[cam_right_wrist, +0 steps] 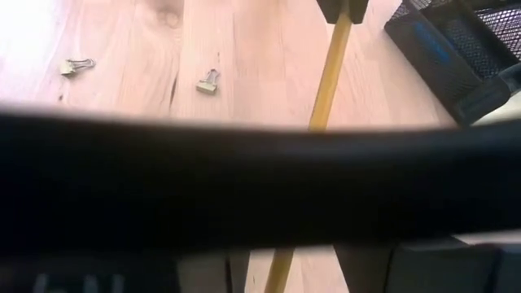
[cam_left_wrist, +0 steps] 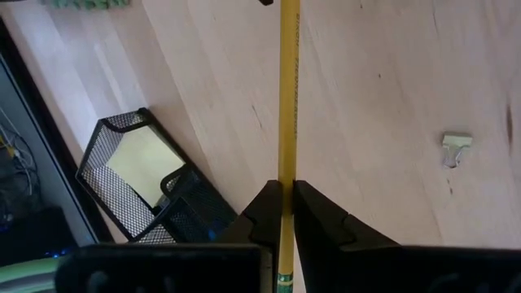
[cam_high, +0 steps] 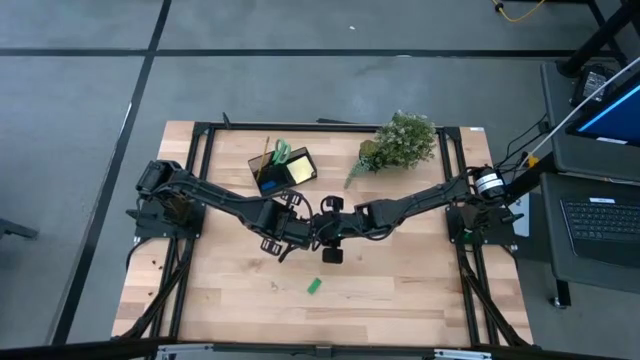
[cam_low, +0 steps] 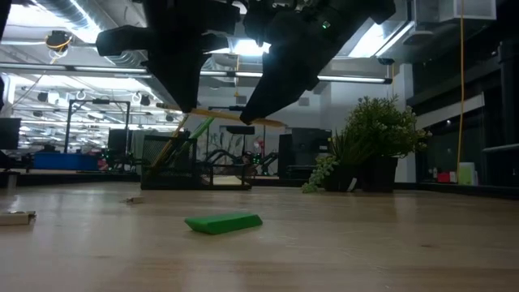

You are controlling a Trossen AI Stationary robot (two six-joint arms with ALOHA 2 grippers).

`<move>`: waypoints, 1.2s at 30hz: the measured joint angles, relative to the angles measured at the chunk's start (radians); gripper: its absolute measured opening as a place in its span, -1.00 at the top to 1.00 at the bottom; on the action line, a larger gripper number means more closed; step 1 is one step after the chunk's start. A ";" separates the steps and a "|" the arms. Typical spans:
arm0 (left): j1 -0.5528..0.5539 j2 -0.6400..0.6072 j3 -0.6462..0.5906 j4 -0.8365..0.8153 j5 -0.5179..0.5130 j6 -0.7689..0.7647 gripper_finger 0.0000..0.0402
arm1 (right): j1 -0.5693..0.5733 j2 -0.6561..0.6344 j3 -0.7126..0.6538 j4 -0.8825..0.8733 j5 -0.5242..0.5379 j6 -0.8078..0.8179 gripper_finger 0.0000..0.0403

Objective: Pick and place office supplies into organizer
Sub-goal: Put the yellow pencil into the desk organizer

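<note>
My left gripper (cam_left_wrist: pixel 285 213) clamped on yellow pencil (cam_left_wrist: pixel 288 98) mid-table, my right gripper (cam_high: pixel 333 236) opposite, jaws indeterminate, green block (cam_high: pixel 314 286) near, organizer (cam_high: pixel 283 170) far.

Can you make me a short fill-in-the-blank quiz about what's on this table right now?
1. The left gripper is shut on a yellow ____.
2. The block lying alone on the table is ____.
3. The sticky-note pad sits inside the ____.
4. The plant stands on the table, ____ the organizer.

Missing words: pencil; green; organizer; outside
</note>
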 joint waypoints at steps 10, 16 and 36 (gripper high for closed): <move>0.000 0.000 0.000 0.001 0.010 -0.010 0.90 | -0.003 -0.003 0.003 -0.038 0.021 0.003 0.91; -0.001 -0.004 0.000 0.002 0.002 -0.001 0.90 | -0.003 -0.003 0.002 -0.040 0.008 0.008 0.78; -0.002 -0.005 0.000 0.000 -0.040 0.011 0.96 | -0.002 0.000 -0.001 -0.023 -0.040 0.001 0.44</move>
